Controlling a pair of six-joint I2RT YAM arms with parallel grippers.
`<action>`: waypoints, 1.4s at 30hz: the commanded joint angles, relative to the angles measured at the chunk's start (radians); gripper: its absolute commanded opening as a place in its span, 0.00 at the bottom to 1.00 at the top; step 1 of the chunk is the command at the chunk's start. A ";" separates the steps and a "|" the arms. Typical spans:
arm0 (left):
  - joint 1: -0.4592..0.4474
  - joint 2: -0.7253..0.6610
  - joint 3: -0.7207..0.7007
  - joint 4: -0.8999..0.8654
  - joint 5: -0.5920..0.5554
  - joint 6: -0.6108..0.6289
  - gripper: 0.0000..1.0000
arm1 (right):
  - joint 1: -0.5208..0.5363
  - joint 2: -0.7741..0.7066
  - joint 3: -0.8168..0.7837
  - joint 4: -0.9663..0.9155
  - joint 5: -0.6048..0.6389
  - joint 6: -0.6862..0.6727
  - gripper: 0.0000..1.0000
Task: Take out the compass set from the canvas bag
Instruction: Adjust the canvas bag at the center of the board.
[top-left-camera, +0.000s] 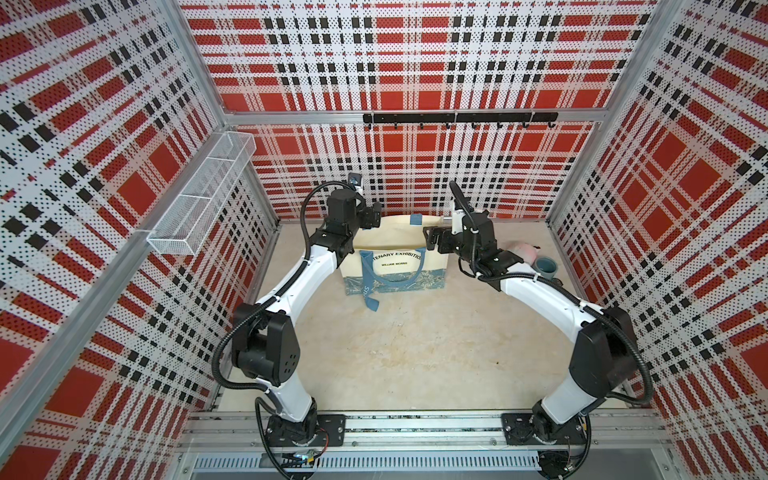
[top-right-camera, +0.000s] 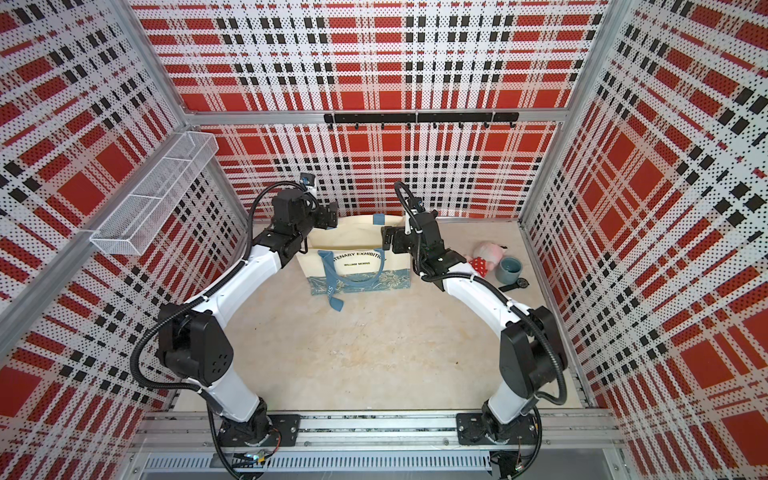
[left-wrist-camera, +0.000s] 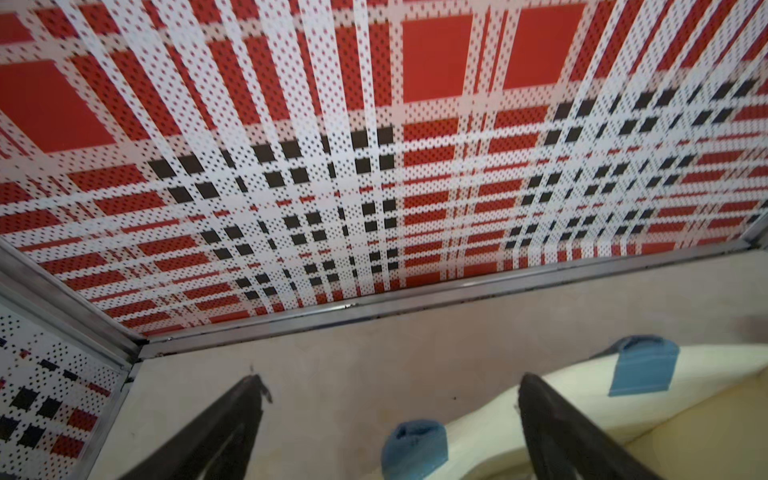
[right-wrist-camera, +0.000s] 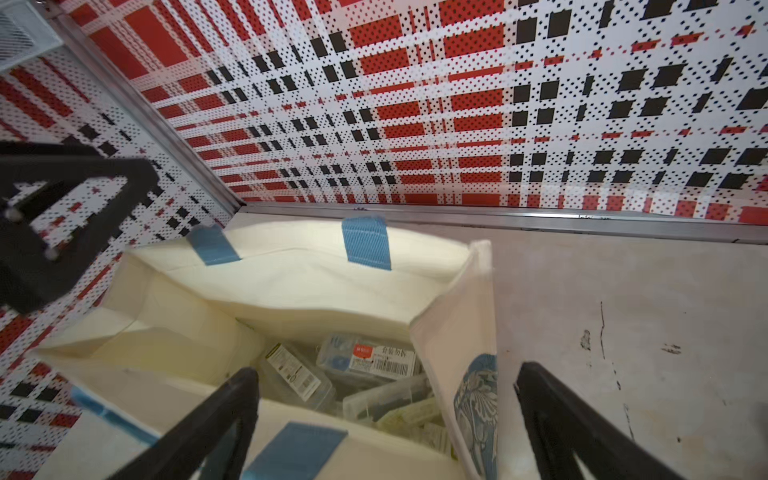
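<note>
A: Risks first, starting at the right gripper (right-wrist-camera: 386, 370)?
B: Its jaws straddle the side wall of the canvas bag (right-wrist-camera: 291, 282). One finger is over the opening, the other outside over the table (right-wrist-camera: 623, 311). A straight descent would likely land on the wall's edge and fold or tip the bag.
A: Inside?
B: Several clear cases (right-wrist-camera: 365, 359) lie piled on the bottom, overlapping. Cannot tell which is the compass set. It is presumably among them, so the wrong case could get picked. The cases look smooth and hard, and a corner grip may slip.
A: Left side?
B: The left gripper (left-wrist-camera: 390, 379) hangs at the opposite end of the rim, one finger over the table, one over the cloth. The wall is soft and nothing props the mouth open, so it may sag over the cases. The blue handle (top-left-camera: 365, 274) draped down the front could snag a finger.
A: Gripper state?
B: Both spread wide, both empty. Contact with the cloth: cannot tell for either.
A: Surroundings?
B: The bag stands upright near the back wall. A plush toy (top-right-camera: 486, 254) and a cup (top-right-camera: 510, 269) sit well apart to the right.
</note>
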 joint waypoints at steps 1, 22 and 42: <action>-0.010 0.000 0.024 -0.037 0.019 0.058 0.98 | 0.010 0.070 0.090 -0.171 0.135 -0.040 1.00; 0.104 0.373 0.570 -0.384 0.561 0.467 1.00 | 0.014 -0.040 -0.074 -0.211 0.146 -0.101 1.00; 0.095 0.429 0.639 -0.534 0.709 0.474 0.98 | 0.013 -0.005 -0.110 -0.167 0.101 -0.100 1.00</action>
